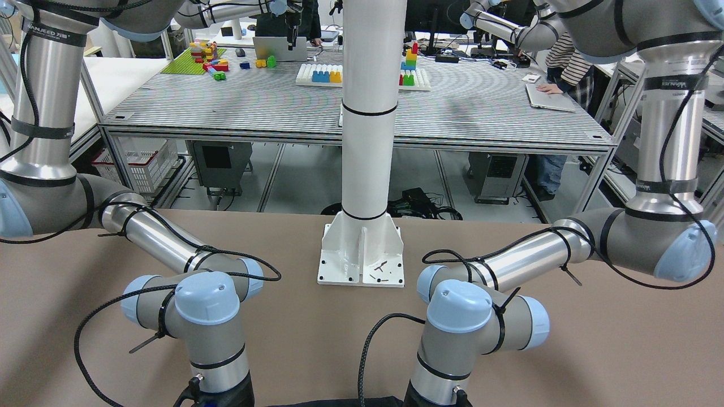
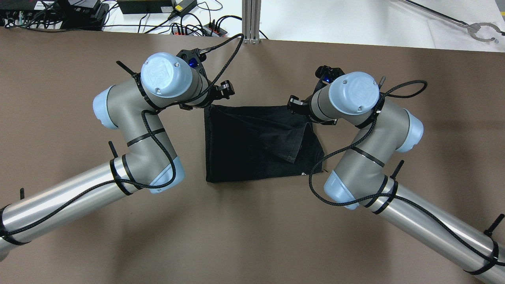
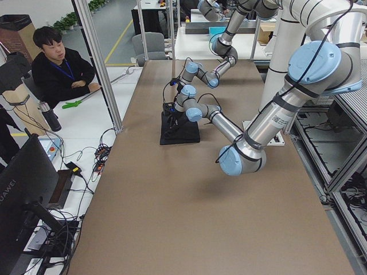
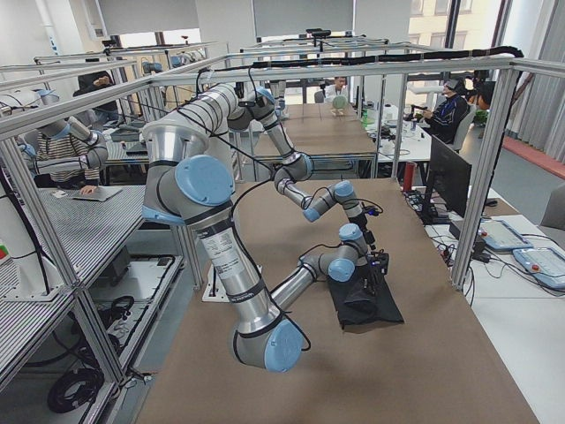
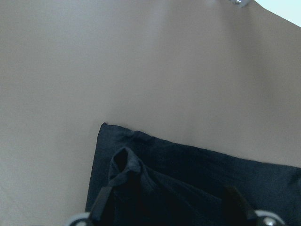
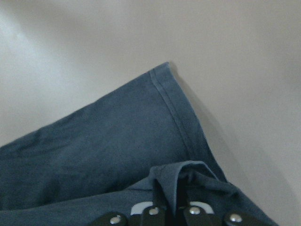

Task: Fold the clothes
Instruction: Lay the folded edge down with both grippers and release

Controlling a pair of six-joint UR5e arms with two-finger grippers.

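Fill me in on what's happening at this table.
Two robot arms are folding a black cloth that lies on the brown table. The right gripper is partly open above one far corner, and a flap on that side is already turned over. The left gripper sits at the other far corner with its fingers apart.
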